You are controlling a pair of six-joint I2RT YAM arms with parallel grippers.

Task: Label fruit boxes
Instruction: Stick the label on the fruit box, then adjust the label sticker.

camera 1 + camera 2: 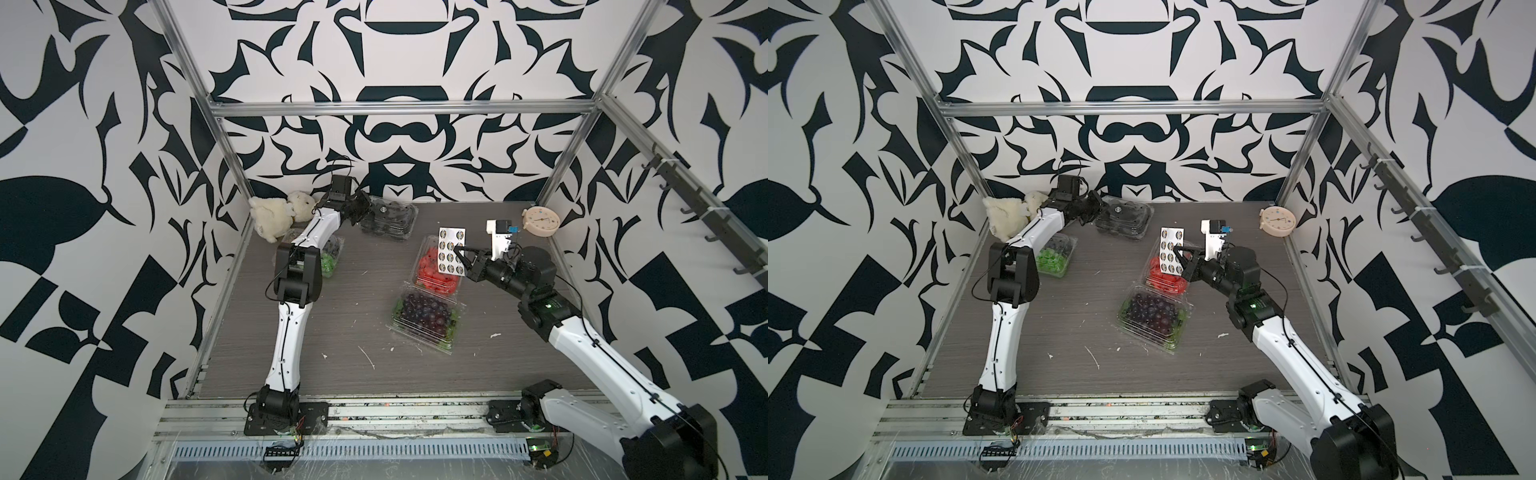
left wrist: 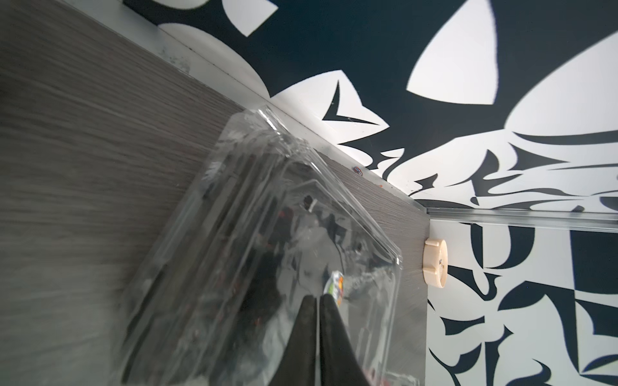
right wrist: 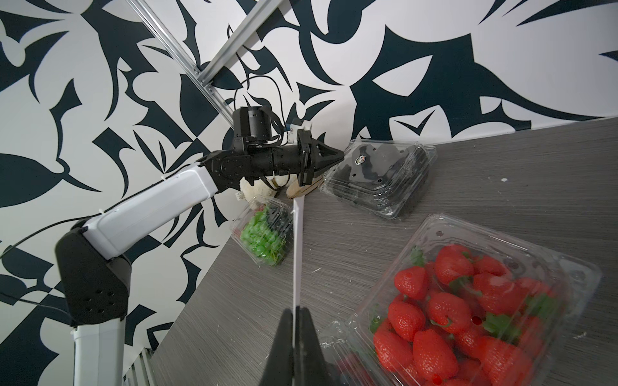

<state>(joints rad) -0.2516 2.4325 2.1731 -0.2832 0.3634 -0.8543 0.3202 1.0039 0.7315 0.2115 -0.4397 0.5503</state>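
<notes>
Pulling the left gripper (image 3: pixel 342 157) off the blackberry box (image 1: pixel 388 218) at the back could peel the sticker (image 3: pixel 361 159) from its lid if it clings; the jaws nearly meet, but whether they pinch it I cannot tell. The right gripper (image 1: pixel 457 251), clamped on the sticker sheet (image 1: pixel 449 243) by the strawberry box (image 1: pixel 430 272), might drop it. Fruit boxes: four, counting the purple grape box (image 1: pixel 428 316) and green grape box (image 1: pixel 330 257); one sheet, one plush toy (image 1: pixel 278 214), one clock (image 1: pixel 540 222).
</notes>
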